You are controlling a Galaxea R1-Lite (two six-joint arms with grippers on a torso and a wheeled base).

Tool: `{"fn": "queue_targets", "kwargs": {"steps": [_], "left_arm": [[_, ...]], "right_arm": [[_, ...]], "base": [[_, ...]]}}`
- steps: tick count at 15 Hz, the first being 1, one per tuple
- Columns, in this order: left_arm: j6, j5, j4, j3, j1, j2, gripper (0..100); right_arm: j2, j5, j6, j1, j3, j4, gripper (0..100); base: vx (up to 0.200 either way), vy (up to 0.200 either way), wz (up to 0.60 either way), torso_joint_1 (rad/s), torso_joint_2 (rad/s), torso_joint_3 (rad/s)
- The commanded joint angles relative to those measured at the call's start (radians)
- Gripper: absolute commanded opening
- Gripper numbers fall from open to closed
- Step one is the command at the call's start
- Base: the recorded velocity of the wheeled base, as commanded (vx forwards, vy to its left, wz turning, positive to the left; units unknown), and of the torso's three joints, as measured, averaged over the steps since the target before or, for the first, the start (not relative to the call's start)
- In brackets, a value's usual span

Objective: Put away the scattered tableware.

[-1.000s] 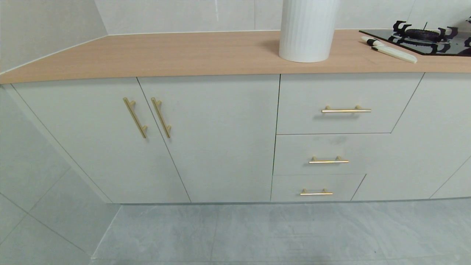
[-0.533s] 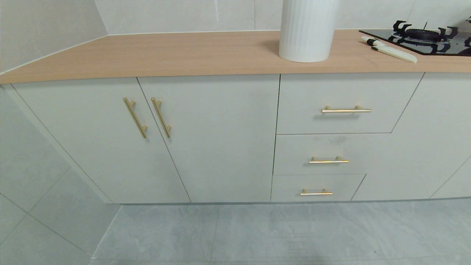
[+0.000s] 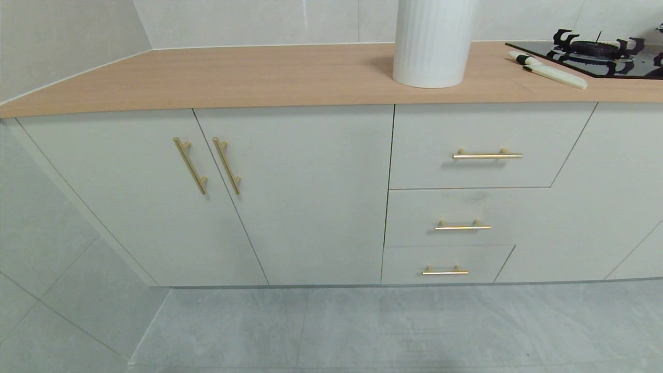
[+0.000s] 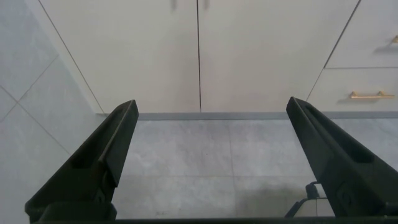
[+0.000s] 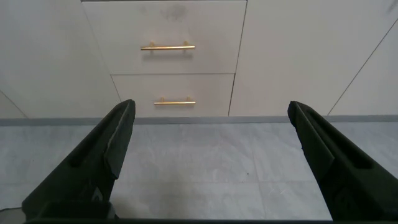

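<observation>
Worktop over shut cabinets.
White ribbed container (image 3: 432, 44) stands on countertop (image 3: 233, 77), 1 o'clock; pale knife (image 3: 549, 70) lies at 2 o'clock, beside hob (image 3: 595, 52).

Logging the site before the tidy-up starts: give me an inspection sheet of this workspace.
Surface: light wooden countertop.
Job's things: white knife with black band, lying on the countertop by the black gas hob.
Clutter: tall white ribbed cylinder standing on the countertop.
Hands: left hand open, low before closed pale cabinet doors; right hand open, low before gold-handled drawers.
Cables: nothing seen.
Surroundings: grey tiled floor, pale tiled walls.
</observation>
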Motion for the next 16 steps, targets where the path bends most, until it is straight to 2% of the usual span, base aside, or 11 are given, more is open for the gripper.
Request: {"fn": "queue_targets", "kwargs": {"steps": [1, 5, 16], "left_arm": [[-0.001, 0.0, 0.0, 0.0, 0.0, 0.0, 100], [-0.001, 0.0, 0.0, 0.0, 0.0, 0.0, 100], [-0.004, 0.0, 0.0, 0.0, 0.0, 0.0, 100]], "right_arm": [[0.002, 0.0, 0.0, 0.0, 0.0, 0.001, 100], [0.002, 0.0, 0.001, 0.0, 0.0, 0.001, 100], [0.002, 0.001, 0.0, 0.0, 0.0, 0.001, 100]], "base": [[0.0, 0.0, 0.0, 0.0, 0.0, 0.0], [0.0, 0.0, 0.0, 0.0, 0.0, 0.0], [0.2, 0.0, 0.0, 0.001, 0.0, 0.002]]}}
